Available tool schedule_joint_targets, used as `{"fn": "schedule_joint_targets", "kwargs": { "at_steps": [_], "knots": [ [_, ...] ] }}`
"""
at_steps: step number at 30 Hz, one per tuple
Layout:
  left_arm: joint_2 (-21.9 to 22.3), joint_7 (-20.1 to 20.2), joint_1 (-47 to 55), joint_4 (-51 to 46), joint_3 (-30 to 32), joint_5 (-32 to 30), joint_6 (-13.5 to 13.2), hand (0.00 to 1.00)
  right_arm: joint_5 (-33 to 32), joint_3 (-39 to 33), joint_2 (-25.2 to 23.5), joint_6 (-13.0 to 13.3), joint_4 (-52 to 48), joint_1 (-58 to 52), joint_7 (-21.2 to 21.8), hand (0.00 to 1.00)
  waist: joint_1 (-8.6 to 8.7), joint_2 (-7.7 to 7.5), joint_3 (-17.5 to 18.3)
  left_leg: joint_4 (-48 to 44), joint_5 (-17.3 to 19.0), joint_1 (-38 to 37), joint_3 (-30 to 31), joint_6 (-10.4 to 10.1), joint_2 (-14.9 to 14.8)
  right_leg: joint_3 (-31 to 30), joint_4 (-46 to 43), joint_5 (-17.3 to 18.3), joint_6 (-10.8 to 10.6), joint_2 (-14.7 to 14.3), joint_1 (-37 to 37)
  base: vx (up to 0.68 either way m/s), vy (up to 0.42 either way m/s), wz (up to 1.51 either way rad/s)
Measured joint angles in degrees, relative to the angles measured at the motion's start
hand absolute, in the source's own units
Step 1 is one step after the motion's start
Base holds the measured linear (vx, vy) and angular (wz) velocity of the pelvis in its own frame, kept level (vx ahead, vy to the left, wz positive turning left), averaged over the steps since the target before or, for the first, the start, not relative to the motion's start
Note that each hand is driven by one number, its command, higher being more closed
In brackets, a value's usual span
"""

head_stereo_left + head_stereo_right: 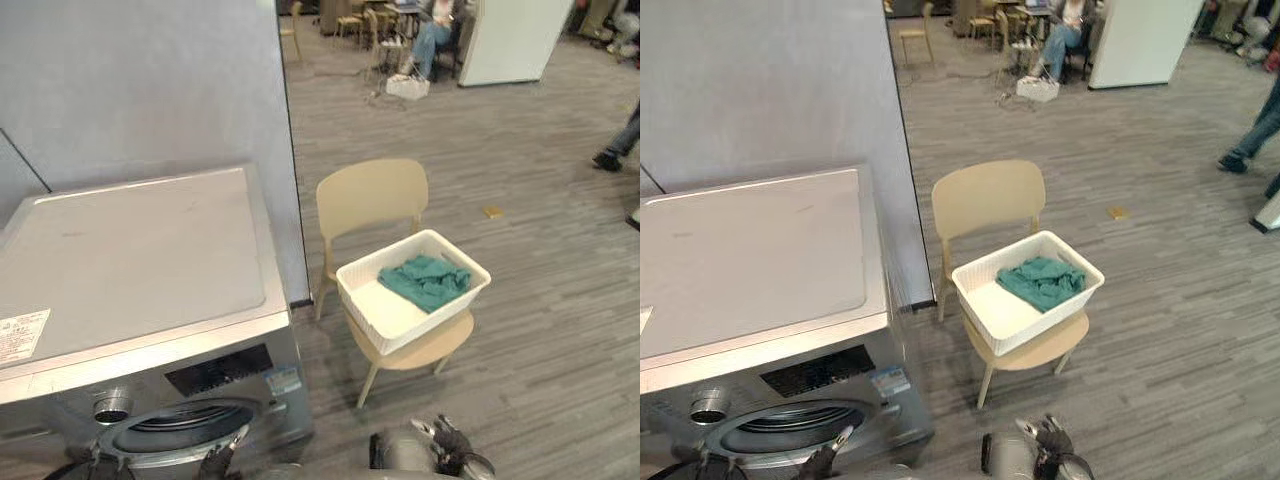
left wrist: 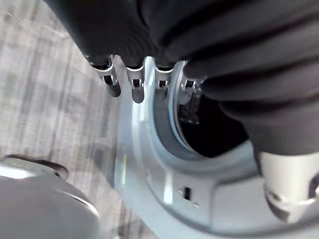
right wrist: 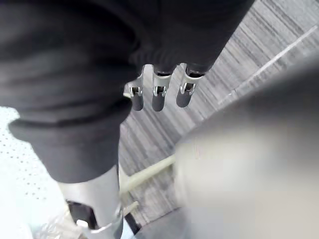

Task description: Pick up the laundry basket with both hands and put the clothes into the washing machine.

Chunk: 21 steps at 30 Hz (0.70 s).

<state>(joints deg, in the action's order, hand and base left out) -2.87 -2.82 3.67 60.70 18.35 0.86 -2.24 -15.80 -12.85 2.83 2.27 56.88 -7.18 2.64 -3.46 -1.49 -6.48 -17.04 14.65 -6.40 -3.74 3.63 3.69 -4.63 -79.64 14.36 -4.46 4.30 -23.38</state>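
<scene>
White perforated laundry basket (image 1: 415, 335) on seat of beige chair (image 1: 370, 195), teal clothes (image 1: 428, 280) bunched inside, washing machine (image 1: 130, 260) left of chair, left robot hand (image 1: 218, 462) by machine's front, fingers straight, empty, right robot hand (image 1: 452, 445) before chair, fingers relaxed, empty

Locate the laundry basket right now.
Left eye view, right of centre: the white laundry basket sits on the beige chair, to the right of the washing machine, teal cloth inside.
</scene>
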Motion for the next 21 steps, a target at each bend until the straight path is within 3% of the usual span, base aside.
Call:
{"fn": "schedule_joint_targets", "kwargs": {
  "at_steps": [1, 4, 5, 7, 8, 9, 10, 11, 12, 13, 14, 15, 16, 17, 18, 19, 20, 21],
  "knots": [
    [0.63, 0.09, -1.59, -0.51, -1.22, 0.03, -0.13, 0.00, 0.33, -2.50, 0.25, -0.07, 0.28, -0.23, -0.08, 0.00, 0.69, -0.35, 0.20, 0.29, -0.25, -0.42, 2.04, -0.46, -0.20, -1.59, 3.16, -0.55, 1.42, 2.35, -1.13, 0.17, -0.172, 0.94],
    [3.16, 0.05, -4.26, -0.87, -3.23, -0.05, -0.41, 0.00, 0.53, -5.59, 0.41, -0.50, 1.58, -2.15, -0.39, 0.00, 1.36, 0.19, 0.42, 0.15, -0.06, -0.76, 5.61, -2.53, -2.11, -9.58, 16.26, -2.39, 4.48, 5.12, 0.08, 0.24, -0.281, 0.78],
    [4.27, 0.00, -4.25, -0.93, -3.26, -0.55, -0.46, 0.00, 0.49, -6.14, -0.03, -0.73, 2.98, -3.13, -1.30, 0.00, 2.03, 0.43, 0.68, -0.69, 0.44, -0.45, 7.52, -4.37, -4.11, -16.20, 27.10, -3.79, 4.65, 5.42, 3.54, 0.20, -0.371, 0.79],
    [4.24, -2.36, -3.02, -1.38, -2.19, -0.47, -1.24, 0.00, 0.20, -6.39, -0.51, -1.26, 3.91, -4.70, -1.25, 0.00, 2.67, 0.48, 1.05, -2.15, 2.05, -0.31, 9.78, -7.13, -6.55, -22.72, 36.23, -6.69, 4.39, 5.61, 8.37, 0.20, -0.452, 0.65],
    [2.40, -2.47, -1.79, -2.20, -2.20, -0.49, -1.77, 0.00, -0.07, -6.21, -0.62, -1.63, 5.33, -6.12, -1.23, 0.00, 2.46, -0.04, 1.73, -3.94, 3.63, 0.09, 11.55, -9.82, -8.24, -26.44, 41.37, -9.50, 2.88, 6.12, 11.77, 0.15, -0.573, 0.62],
    [1.50, -2.12, -0.82, -2.15, -2.18, -0.51, -1.81, 0.00, -0.53, -5.84, -0.34, -2.10, 7.02, -6.72, -1.10, 0.00, 2.70, 0.25, 2.62, -5.24, 4.95, 1.07, 13.82, -12.07, -11.23, -24.23, 43.84, -3.77, -5.99, 5.34, 15.00, 0.10, -0.597, 0.54],
    [1.83, -2.01, -0.25, -2.11, -2.08, -0.52, -1.81, 0.00, -0.59, -5.67, 0.37, -2.40, 7.38, -6.89, -1.09, 0.00, 2.46, 1.23, 3.04, -5.25, 5.35, 1.16, 14.57, -12.81, -13.08, -21.36, 44.46, -1.65, -9.21, 4.75, 15.33, 0.03, -0.614, 0.37],
    [2.70, -1.72, 0.75, -1.99, -1.64, -0.51, -1.81, 0.00, -0.57, -5.33, 1.25, -2.71, 7.62, -6.88, -1.11, 0.00, 2.29, 1.90, 3.50, -4.82, 5.31, 1.33, 14.73, -13.64, -15.79, -17.61, 44.93, 1.54, -10.40, 3.71, 15.34, -0.02, -0.592, 0.15],
    [4.16, -0.91, 1.92, -1.42, -0.52, -0.49, -1.44, 0.00, -0.55, -4.65, 2.08, -2.76, 7.61, -6.31, -1.07, 0.00, 2.17, 2.95, 3.64, -5.43, 3.76, 1.55, 14.97, -16.14, -19.11, -12.93, 44.37, 7.47, -7.45, 1.80, 15.52, -0.02, -0.593, 0.24],
    [5.04, -0.88, 2.20, -1.50, 0.31, -0.62, -1.31, 0.00, -0.51, -4.60, 2.78, -2.76, 7.60, -5.86, -1.03, 0.00, 2.78, 4.09, 3.49, -6.10, 2.94, 1.97, 15.92, -16.34, -20.65, -11.54, 43.10, 7.70, -6.88, 0.04, 15.49, -0.08, -0.670, 0.43],
    [5.45, -0.69, 2.62, -1.63, 1.66, -0.48, -1.09, 0.00, -0.44, -4.36, 3.20, -2.79, 8.67, -5.81, -1.20, 0.00, 2.65, 4.35, 3.82, -7.73, -0.57, 3.08, 17.10, -14.55, -22.23, -9.82, 41.99, 8.59, -4.79, -1.91, 15.77, -0.09, -0.633, 0.54],
    [5.45, -0.55, 2.86, -1.74, 3.22, -0.40, -0.97, 0.00, -0.39, -4.03, 3.20, -2.76, 9.18, -5.46, -1.20, 0.00, 2.55, 3.82, 4.10, -10.03, -5.34, 5.08, 17.56, -10.37, -22.72, -8.18, 42.24, 8.93, -3.33, -2.82, 16.52, -0.10, -0.607, 0.50],
    [5.43, -0.49, 2.91, -1.72, 4.27, -0.30, -0.93, 0.00, -0.39, -4.15, 3.12, -2.68, 9.20, -5.19, -1.20, 0.00, 2.67, 3.74, 4.15, -11.12, -7.66, 6.73, 17.34, -7.71, -23.07, -7.38, 42.92, 8.81, -1.91, -3.32, 17.04, -0.06, -0.376, 0.48],
    [5.53, -0.39, 2.93, -1.70, 5.08, -0.15, -0.86, 0.00, -0.39, -4.30, 3.20, -2.64, 9.21, -4.82, -1.21, 0.00, 2.74, 3.83, 4.10, -12.61, -11.07, 8.94, 15.89, -4.01, -24.05, -5.93, 44.58, 8.15, -0.57, -4.08, 17.88, -0.06, -0.378, 0.56],
    [5.47, 0.12, 2.99, -1.51, 6.07, 0.36, -0.85, 0.00, -0.39, -5.61, 3.16, -2.60, 9.34, -4.23, -1.25, 0.00, 2.70, 3.79, 4.10, -15.40, -13.00, 12.08, 11.57, -1.55, -25.74, -3.78, 46.78, 6.92, 1.58, -4.56, 18.78, -0.07, -0.373, 0.69],
    [5.12, 0.28, 2.84, -1.40, 6.05, 0.67, -0.89, 0.00, -0.48, -7.94, 3.25, -2.55, 9.98, -3.16, -1.41, 0.00, 2.54, 3.51, 3.93, -18.73, -12.20, 13.71, 6.19, -1.11, -25.60, -2.05, 48.19, 5.34, 3.21, -4.45, 19.43, -0.05, -0.286, 0.63],
    [4.87, 0.27, 2.75, -1.07, 5.85, 0.62, -0.89, 0.00, -0.51, -8.75, 3.42, -2.44, 9.99, -2.75, -1.50, 0.00, 2.60, 3.65, 3.84, -20.14, -10.99, 14.03, 3.14, -1.32, -25.48, -1.15, 48.86, 4.69, 3.29, -4.41, 19.81, -0.07, -0.151, 0.55],
    [3.98, 0.23, 2.61, 0.01, 5.17, 0.52, -0.83, 0.00, -0.54, -8.87, 3.63, -2.21, 10.28, -1.87, -1.66, 0.00, 2.66, 3.56, 3.73, -21.95, -7.21, 13.69, -1.19, -3.28, -24.73, 0.31, 49.35, 3.96, 3.76, -4.36, 20.25, -0.07, -0.097, 0.50]
  ]
}}
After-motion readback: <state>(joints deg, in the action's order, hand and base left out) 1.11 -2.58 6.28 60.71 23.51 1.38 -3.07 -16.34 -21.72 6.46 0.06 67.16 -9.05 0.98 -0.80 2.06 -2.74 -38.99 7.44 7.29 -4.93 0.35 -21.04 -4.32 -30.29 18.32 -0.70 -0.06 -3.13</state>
